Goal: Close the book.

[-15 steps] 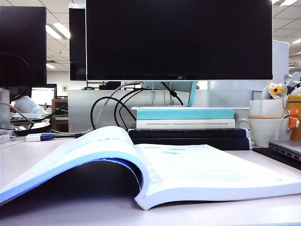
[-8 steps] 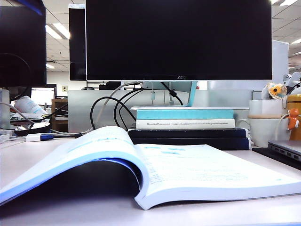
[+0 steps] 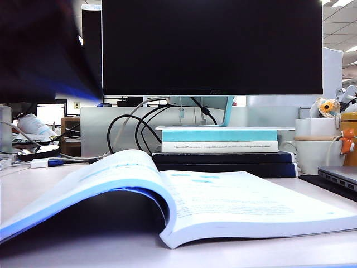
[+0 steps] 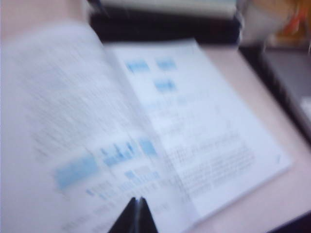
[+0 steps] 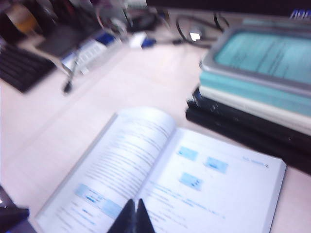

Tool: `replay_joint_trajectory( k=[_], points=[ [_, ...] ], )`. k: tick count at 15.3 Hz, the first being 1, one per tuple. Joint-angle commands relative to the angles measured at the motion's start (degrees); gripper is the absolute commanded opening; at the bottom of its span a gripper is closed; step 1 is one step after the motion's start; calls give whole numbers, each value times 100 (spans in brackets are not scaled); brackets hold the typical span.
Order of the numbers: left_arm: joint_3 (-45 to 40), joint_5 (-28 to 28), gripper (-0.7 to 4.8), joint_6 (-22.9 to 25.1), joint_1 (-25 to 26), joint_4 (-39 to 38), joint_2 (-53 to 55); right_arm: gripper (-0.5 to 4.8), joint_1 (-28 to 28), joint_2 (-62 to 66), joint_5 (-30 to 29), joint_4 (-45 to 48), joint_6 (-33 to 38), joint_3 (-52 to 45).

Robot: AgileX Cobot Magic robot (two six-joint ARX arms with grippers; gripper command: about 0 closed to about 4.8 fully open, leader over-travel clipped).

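The book lies open on the desk, white text pages with light-blue headings facing up. Its left half arches up off the desk, with dark cover showing beneath. In the left wrist view my left gripper is shut with nothing in it and hovers over the book near its spine. A dark blur at the upper left of the exterior view is the left arm. My right gripper is also shut and empty, above the middle of the open book. It does not show in the exterior view.
A stack of books, teal-and-white on top of dark navy ones, stands just behind the open book under a black monitor. Cables trail at the back left. A white mug and a laptop are on the right, and a keyboard lies off to the side.
A dark blurred arm has swept down into the upper left of the exterior view. The book lies as before.
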Motion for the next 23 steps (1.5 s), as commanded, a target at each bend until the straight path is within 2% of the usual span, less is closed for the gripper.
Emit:
replay_joint_trajectory(
  k=[1, 5, 6, 7, 8, 9, 10, 11, 13, 16, 21, 23],
  points=[
    [9, 129, -6, -83, -129, 599, 645, -2, 157, 273, 131, 35, -157, 15],
    [9, -109, -6, -654, -428, 632, 1095, -2, 155, 503, 186, 35, -352, 13],
    [9, -275, -6, -704, -765, 632, 1108, -2, 155, 507, 468, 37, -448, -4],
    [9, -420, -6, -1392, -1054, 610, 1364, -2, 155, 570, 474, 98, -505, -4],
    [9, -496, -6, -1792, -1078, 612, 1609, -2, 157, 599, 350, 22, -503, -4],
    [11, -562, -6, -1937, -1091, 634, 1729, -2, 157, 610, 181, -79, -503, -4],
    [11, -669, -6, -2267, -1091, 656, 2140, -2, 157, 621, -68, -863, -581, -4],
    [11, -758, -6, -2267, -1088, 654, 2236, -2, 157, 623, -164, -1073, -664, -4],
    [11, -946, -6, -2319, -1082, 664, 2426, -2, 157, 621, -846, -1342, -680, -4],
    [11, -1014, -6, -2417, -1080, 831, 2697, -2, 160, 621, -1414, -1593, -675, -4],
    [11, -1012, -6, -2415, -920, 1296, 3038, -2, 157, 621, -1609, -1788, -680, -4],
    [15, -697, -6, -2417, -662, 1692, 3351, -2, 157, 619, -1847, -1784, -680, -4]
  ],
)
